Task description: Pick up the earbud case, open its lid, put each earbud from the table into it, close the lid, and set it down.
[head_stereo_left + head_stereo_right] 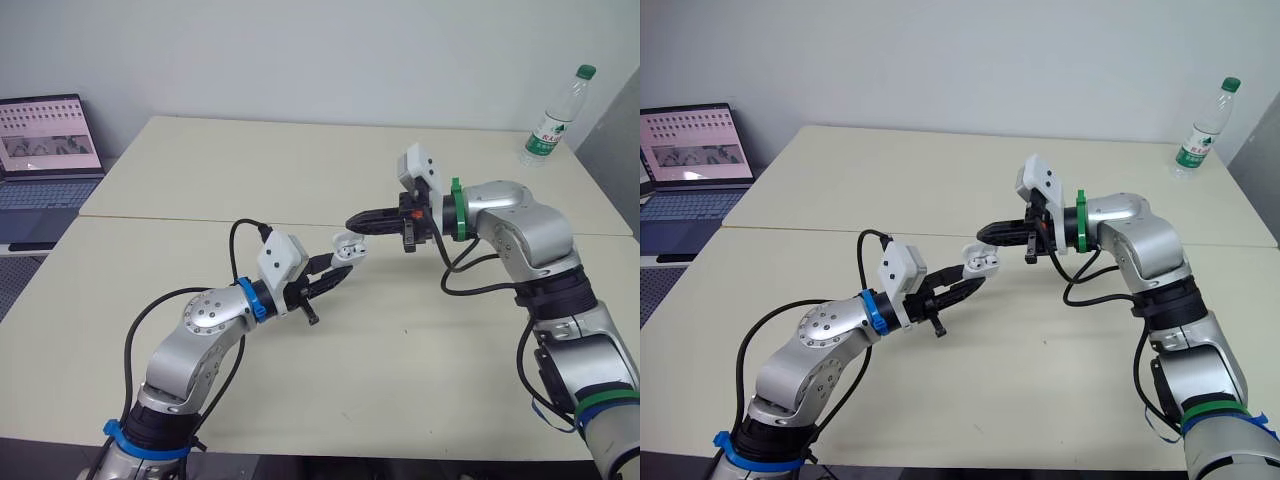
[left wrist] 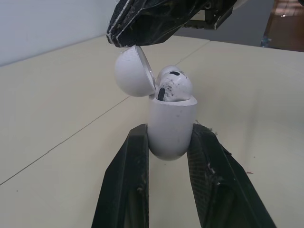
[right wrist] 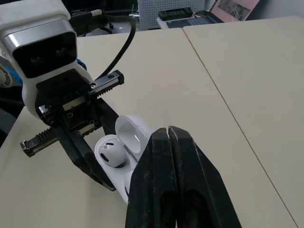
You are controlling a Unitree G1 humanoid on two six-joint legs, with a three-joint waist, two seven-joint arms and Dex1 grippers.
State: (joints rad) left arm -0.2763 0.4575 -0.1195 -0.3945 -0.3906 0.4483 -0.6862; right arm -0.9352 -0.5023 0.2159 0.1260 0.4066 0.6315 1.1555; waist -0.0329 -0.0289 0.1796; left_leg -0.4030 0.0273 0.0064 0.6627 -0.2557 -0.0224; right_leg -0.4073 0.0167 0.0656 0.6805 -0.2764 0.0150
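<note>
Left gripper: you see it clamped on the earbud case.
Lid: open, earbuds inside.
Right gripper: fingers together, empty, tip at lid.

No writing can be read here. The water bottle, well beyond the right gripper, carries a green label with print too small. The laptop screen, far from the left gripper, shows unreadable rows.
</note>
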